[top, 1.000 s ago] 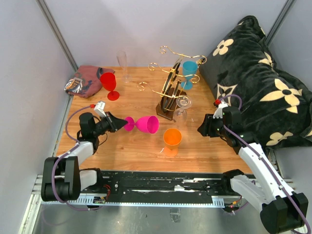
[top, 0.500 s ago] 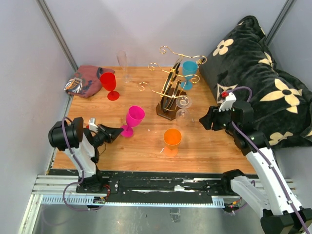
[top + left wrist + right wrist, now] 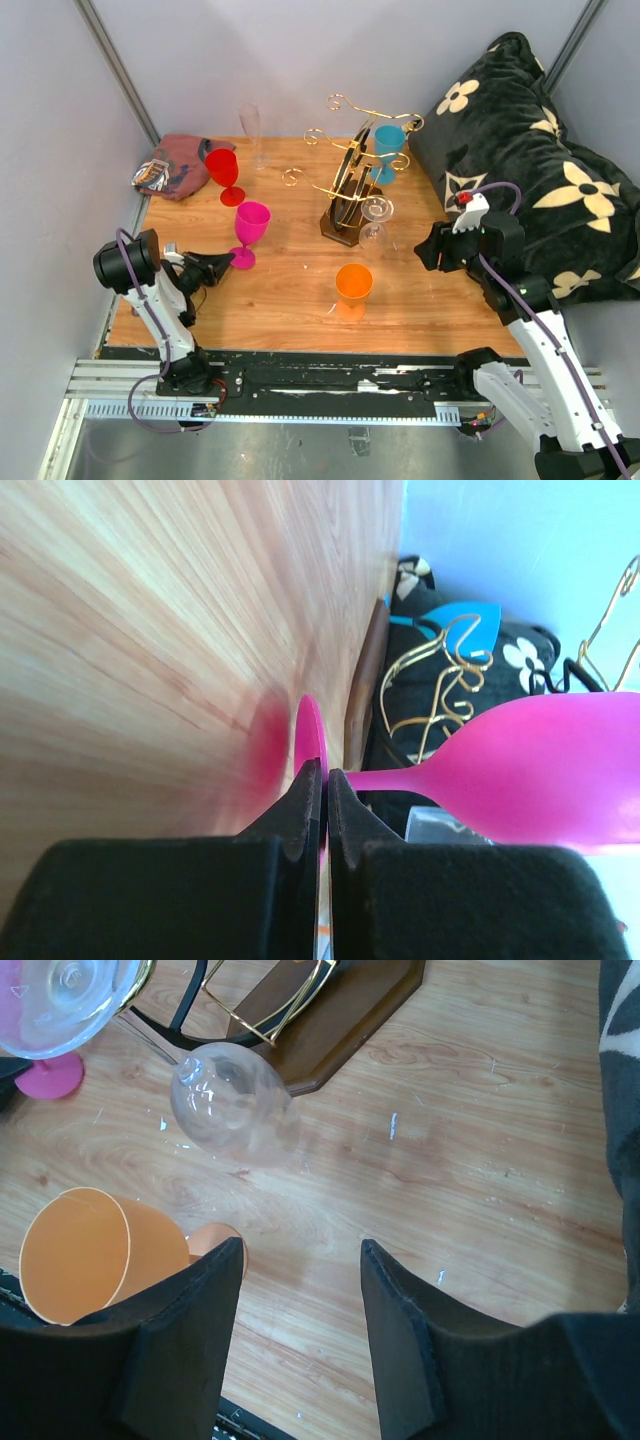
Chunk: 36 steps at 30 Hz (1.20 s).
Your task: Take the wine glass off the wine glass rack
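Having righted the pink plastic wine glass [image 3: 250, 225] at nine o'clock of the dark wooden rack [image 3: 340, 228], my left tool [image 3: 228, 262] stays clamped on its foot, right tool [image 3: 298, 1255] apart, so only release remains.

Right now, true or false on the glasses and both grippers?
1. The left gripper is shut on the pink wine glass's foot. True.
2. The pink wine glass lies on its side. False: it stands upright on the table.
3. The right gripper holds the clear wine glass. False: it is open and empty, apart from the glass, which is by the wine glass rack.
4. The red wine glass stands upright. True.
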Tool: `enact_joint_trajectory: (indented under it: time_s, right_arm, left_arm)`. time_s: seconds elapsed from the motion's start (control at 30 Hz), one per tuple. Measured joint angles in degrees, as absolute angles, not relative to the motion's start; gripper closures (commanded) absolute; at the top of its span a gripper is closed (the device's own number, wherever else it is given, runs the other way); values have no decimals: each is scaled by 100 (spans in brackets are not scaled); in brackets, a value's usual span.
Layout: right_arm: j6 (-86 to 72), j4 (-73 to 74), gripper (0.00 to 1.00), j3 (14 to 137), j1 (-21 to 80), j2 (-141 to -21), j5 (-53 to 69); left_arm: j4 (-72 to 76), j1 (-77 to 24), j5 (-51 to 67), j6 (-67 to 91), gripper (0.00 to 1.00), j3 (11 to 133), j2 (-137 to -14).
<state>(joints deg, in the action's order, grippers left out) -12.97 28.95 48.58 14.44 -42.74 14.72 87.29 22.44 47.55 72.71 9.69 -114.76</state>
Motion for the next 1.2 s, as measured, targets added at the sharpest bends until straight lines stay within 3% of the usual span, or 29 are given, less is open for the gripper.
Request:
enact_joint_trajectory:
  time_s: [0.23, 1.0, 1.2]
  right_arm:
    - [-1302, 2897, 48, 4858, 1444, -4272, 1474]
    - [-1313, 2899, 48, 4858, 1444, -4344, 1476]
    - [-1313, 2897, 48, 4856, 1444, -4346, 1476]
  left_arm:
    - [8790, 2357, 4711, 7258, 100, 1192, -11926]
    - [8833, 2709, 4707, 7133, 100, 757, -11804]
    - [8750, 2794, 4580, 7070, 94, 670, -11620]
